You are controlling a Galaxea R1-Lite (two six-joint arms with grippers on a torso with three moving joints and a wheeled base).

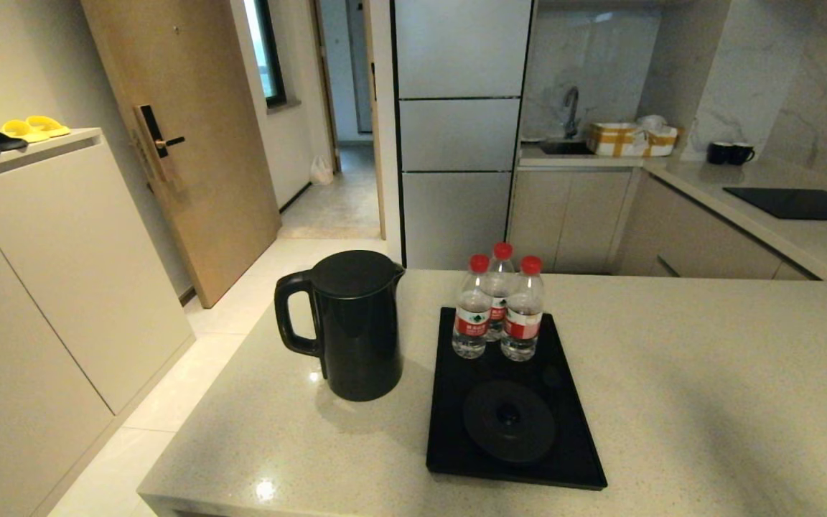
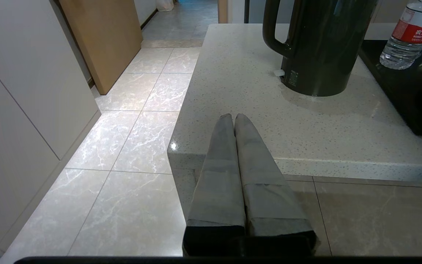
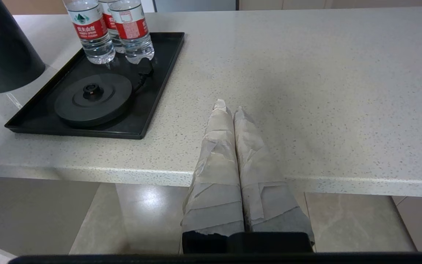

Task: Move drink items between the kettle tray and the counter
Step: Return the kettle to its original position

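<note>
The tall glossy black kettle (image 1: 352, 324) stands upright on the beige speckled counter (image 1: 708, 388), just left of the flat black tray (image 1: 580, 431). The tray's round base disc (image 1: 508, 420) is bare. Three red-capped water bottles (image 1: 498, 309) stand at the tray's far end. My left gripper (image 2: 234, 116) is shut, empty, hovering over the counter's near left corner, short of the kettle (image 2: 317, 44). My right gripper (image 3: 229, 109) is shut, empty, at the counter's near edge, right of the tray (image 3: 159, 88). Neither arm shows in the head view.
A fridge (image 1: 460, 129) and a doorway lie beyond the counter. At the back right, an L-shaped worktop holds a sink, a black hob (image 1: 801, 203), two dark mugs (image 1: 729, 152) and a basket. White cabinets (image 1: 47, 287) line the left, with tiled floor (image 2: 123, 146) between.
</note>
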